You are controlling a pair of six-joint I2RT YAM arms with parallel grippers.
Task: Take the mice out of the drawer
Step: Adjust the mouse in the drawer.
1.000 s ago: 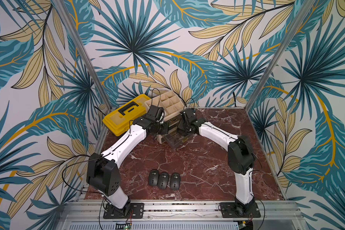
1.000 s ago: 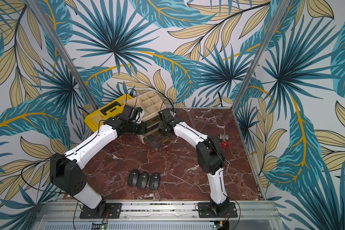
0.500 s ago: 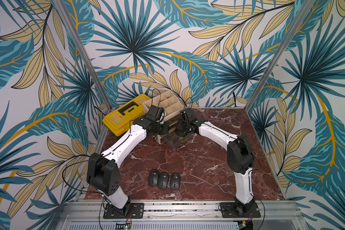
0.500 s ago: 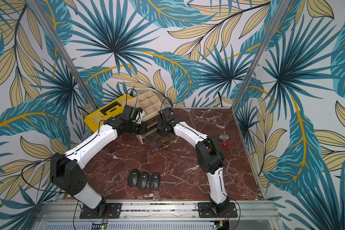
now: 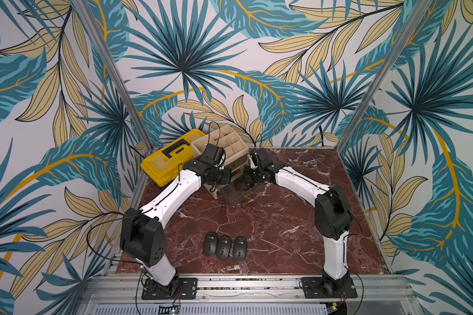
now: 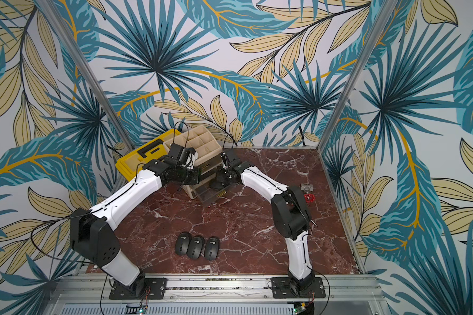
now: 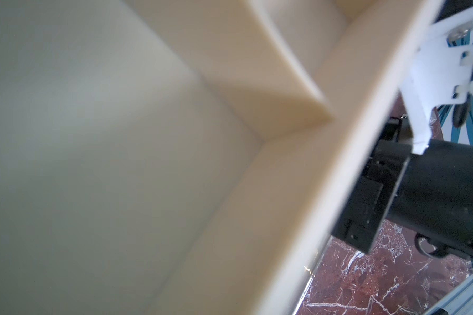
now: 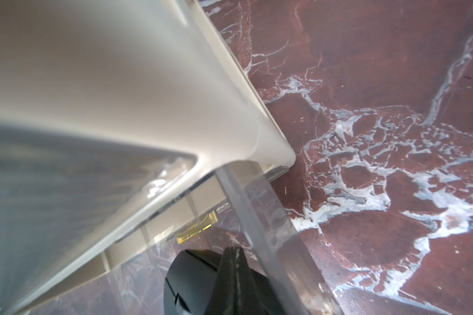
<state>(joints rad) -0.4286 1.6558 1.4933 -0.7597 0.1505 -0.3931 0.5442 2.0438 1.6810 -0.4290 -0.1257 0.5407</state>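
Super close-up here, so most of the frame is a blurry beige box [image 8: 120, 81] with one rounded corner poking out. A clear plastic drawer [image 8: 257, 218] sticks out from under that corner, and there's a small yellow label [image 8: 200, 226] showing through the plastic just below the box. A dark mouse [image 8: 191, 278] sits inside the drawer wall, out in front of the box. The black tool [image 8: 236, 261] has its fingers pinched together right over the mouse; can't tell if it's touching. Beside the box there's reddish marble desk [image 8: 366, 81] with white veins.
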